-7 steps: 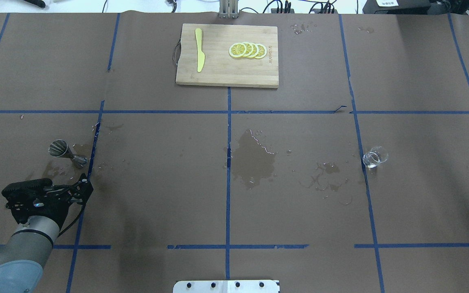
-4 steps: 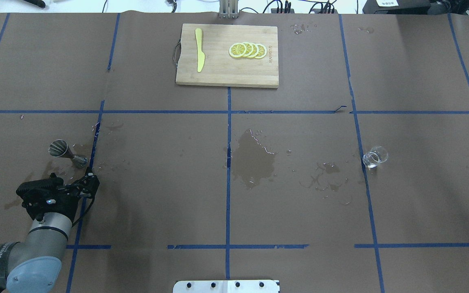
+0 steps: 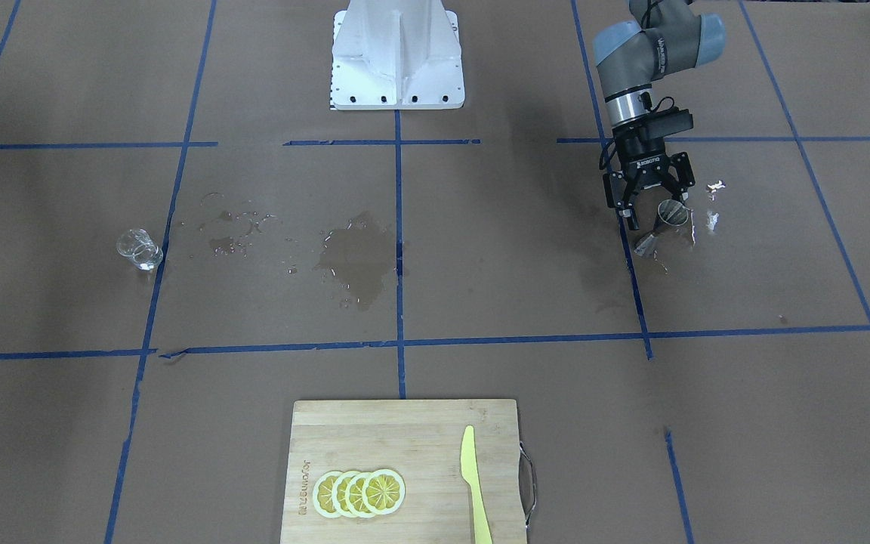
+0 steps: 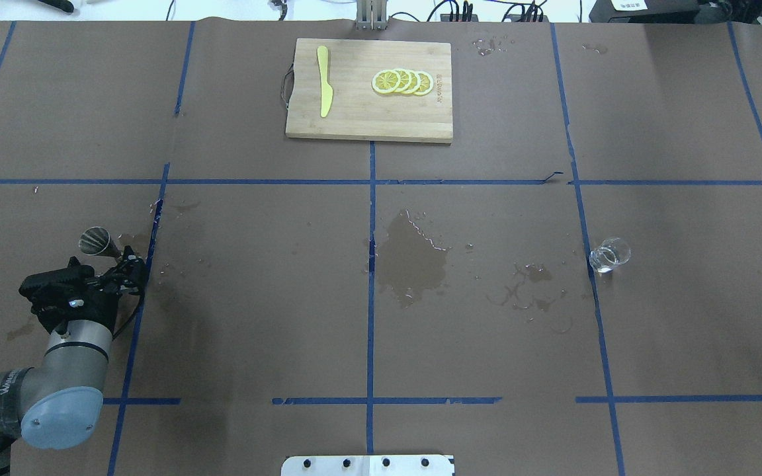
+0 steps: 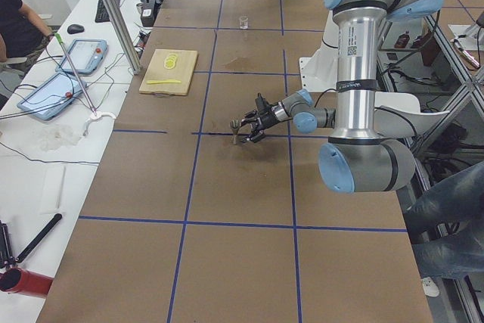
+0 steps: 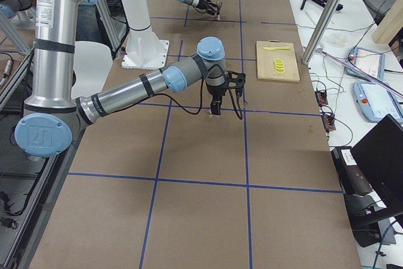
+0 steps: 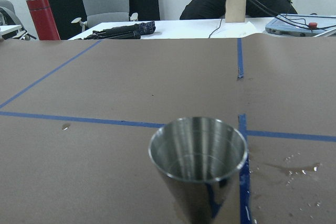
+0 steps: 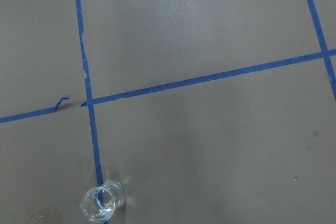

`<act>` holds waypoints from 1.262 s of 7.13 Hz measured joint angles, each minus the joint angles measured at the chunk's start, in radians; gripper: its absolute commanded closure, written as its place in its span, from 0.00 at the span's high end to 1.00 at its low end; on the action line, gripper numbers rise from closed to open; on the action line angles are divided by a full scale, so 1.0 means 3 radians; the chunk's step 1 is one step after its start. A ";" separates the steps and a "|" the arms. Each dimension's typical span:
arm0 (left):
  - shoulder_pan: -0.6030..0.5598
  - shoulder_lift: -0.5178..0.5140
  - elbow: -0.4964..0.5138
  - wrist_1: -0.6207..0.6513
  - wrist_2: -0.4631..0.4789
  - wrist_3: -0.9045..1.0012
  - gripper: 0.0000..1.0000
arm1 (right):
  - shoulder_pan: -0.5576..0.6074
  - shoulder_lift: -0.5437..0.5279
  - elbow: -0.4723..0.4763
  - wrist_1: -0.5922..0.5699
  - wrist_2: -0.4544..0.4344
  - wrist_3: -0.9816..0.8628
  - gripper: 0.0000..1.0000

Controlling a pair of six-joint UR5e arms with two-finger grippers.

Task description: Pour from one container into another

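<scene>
The task is at the reaching stage, and no pouring has begun. In the lower left of the overhead view the left gripper is low above the table with its jaws spread. The steel jigger stands upright right at its fingertips, seemingly between them but not yet pinched. The left wrist view shows the jigger's open mouth low in the frame and very close.

The next move is probably to close on the narrow waist without knocking the jigger over, since it looks top-heavy and the paper around it is wet.

At the right edge of the overhead view only a sliver of the right gripper shows, and I cannot tell whether it is spread or closed. It hangs above the table with the glass cup not yet in its grasp. The cup stands upright by a blue tape line at middle right, well apart from the jigger. The cup has to be gripped and the two brought together.

Between them, in the middle of the frame, lie a dark wet patch and some scattered drops, but nothing solid. At the top centre is a cutting board with lemon slices and a yellow knife, clear of the working line.
</scene>
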 measured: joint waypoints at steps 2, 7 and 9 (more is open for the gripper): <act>-0.0052 -0.0033 0.0051 -0.0001 0.0003 0.0010 0.85 | -0.0088 -0.0049 0.0031 0.0000 -0.0086 0.0054 1.00; -0.0061 -0.0263 0.0253 -0.0007 -0.0002 0.0014 0.79 | -0.0294 -0.0202 0.0244 0.0009 -0.0468 0.0116 1.00; -0.0061 -0.0280 0.0258 -0.0010 -0.0002 0.0023 0.66 | -0.0586 -0.0324 0.0436 0.0171 -0.0874 0.0328 1.00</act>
